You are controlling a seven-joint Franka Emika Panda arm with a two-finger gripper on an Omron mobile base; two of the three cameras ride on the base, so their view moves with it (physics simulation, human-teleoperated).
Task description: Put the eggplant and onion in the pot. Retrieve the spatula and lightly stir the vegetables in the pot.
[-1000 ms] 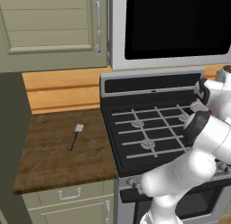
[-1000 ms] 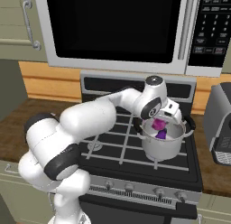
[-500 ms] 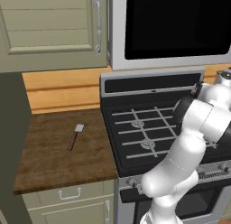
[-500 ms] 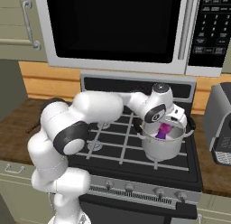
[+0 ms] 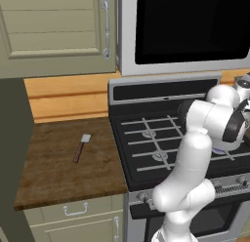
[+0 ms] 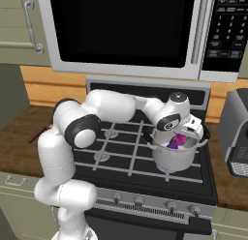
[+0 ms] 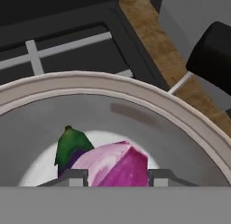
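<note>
Jaws are seen in the hand view set narrowly either side of the onion, with the gripper low inside the pot; whether the bulb is clamped or merely flanked cannot be told for certain, though the tips sit right at its sides. Beside and partly behind the onion, the eggplant is seen on the pot floor, its green cap up. From the right base view, the gripper is placed over the pot on the front right burner of the stove, and both vegetables show as purple and pink inside the rim. From the left base view, the spatula is found lying on the wooden counter, well apart from the stove. A risk is judged here: if the onion is not let go cleanly, it could be lifted back out or knocked against the rim.
</note>
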